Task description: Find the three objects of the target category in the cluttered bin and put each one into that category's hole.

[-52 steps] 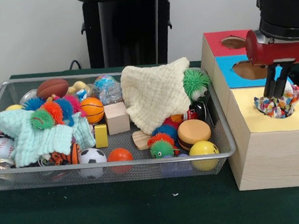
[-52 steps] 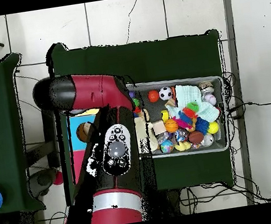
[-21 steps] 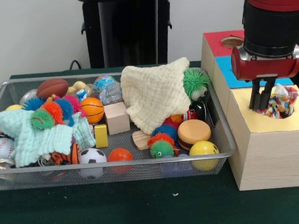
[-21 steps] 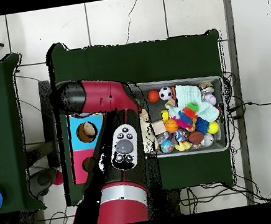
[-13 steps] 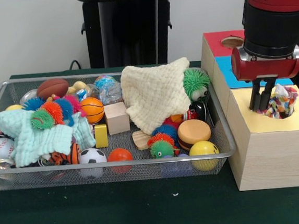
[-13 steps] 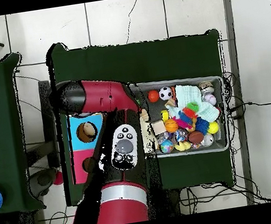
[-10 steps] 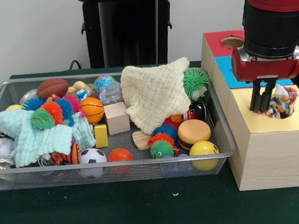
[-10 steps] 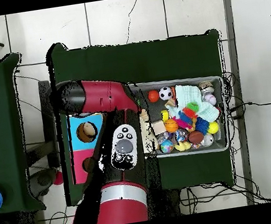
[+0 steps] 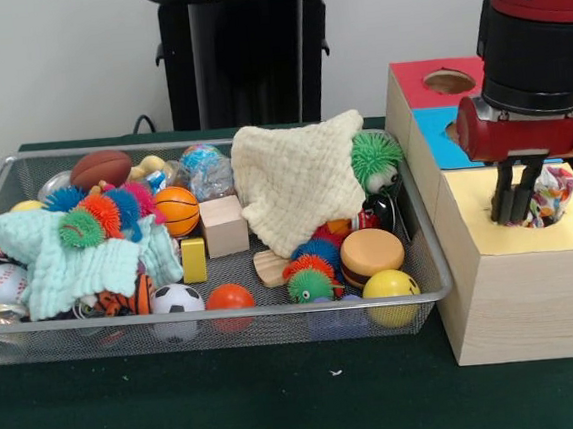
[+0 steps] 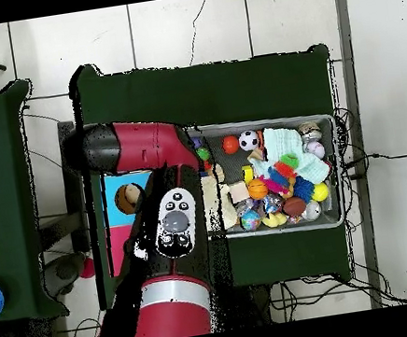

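I have the gripper (image 9: 517, 216) down over the yellow section (image 9: 487, 207) of the sorting box (image 9: 509, 295), its dark fingers (image 9: 507, 200) drawn close together and its tips at the rim of that section's hole. Whether they pinch anything I cannot tell; from the front they look narrow and next to, not around, the multicoloured cloth (image 9: 550, 194). That cloth sits bunched in the yellow hole, part of it poking above the rim on the side away from the bin, so I judge it is not fully pushed through and the gripper is placed there to tamp it down or has just let it go.

Behind the yellow section are the blue section (image 9: 437, 121), half hidden by the arm (image 9: 537, 42), and the red section (image 9: 433, 73) with its open hole (image 9: 450, 82). In the overhead view the arm covers most of the box, so I get no help there on the fingers.

Beside the box on the green bench (image 9: 283, 405), the wire mesh bin (image 9: 226, 325) holds the remaining clutter. If cloth is the category, two candidates show: a cream waffle cloth (image 9: 298, 178) draped high against the box-side end, partly over a green spiky ball (image 9: 375, 157), and a mint cloth (image 9: 65, 264) at the far end under more spiky balls (image 9: 101, 213). Sports balls, wooden blocks (image 9: 223, 225) and a toy burger (image 9: 370, 254) fill the gaps. The cream cloth looks the easier next pick, being on top and nearest.
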`<action>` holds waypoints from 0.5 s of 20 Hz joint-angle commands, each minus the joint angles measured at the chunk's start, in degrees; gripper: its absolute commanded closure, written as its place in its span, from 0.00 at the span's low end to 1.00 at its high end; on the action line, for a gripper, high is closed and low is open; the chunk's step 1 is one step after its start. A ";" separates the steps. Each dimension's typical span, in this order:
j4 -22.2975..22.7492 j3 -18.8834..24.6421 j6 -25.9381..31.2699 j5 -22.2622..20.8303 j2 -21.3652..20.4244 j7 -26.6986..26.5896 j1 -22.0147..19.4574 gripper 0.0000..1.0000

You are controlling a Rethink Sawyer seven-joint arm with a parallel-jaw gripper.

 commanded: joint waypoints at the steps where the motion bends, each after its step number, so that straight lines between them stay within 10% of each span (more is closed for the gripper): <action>1: 2.96 3.41 -5.43 0.79 7.07 14.43 -1.45 1.00; 10: -0.62 3.44 20.94 -0.90 -4.51 5.89 -4.62 1.00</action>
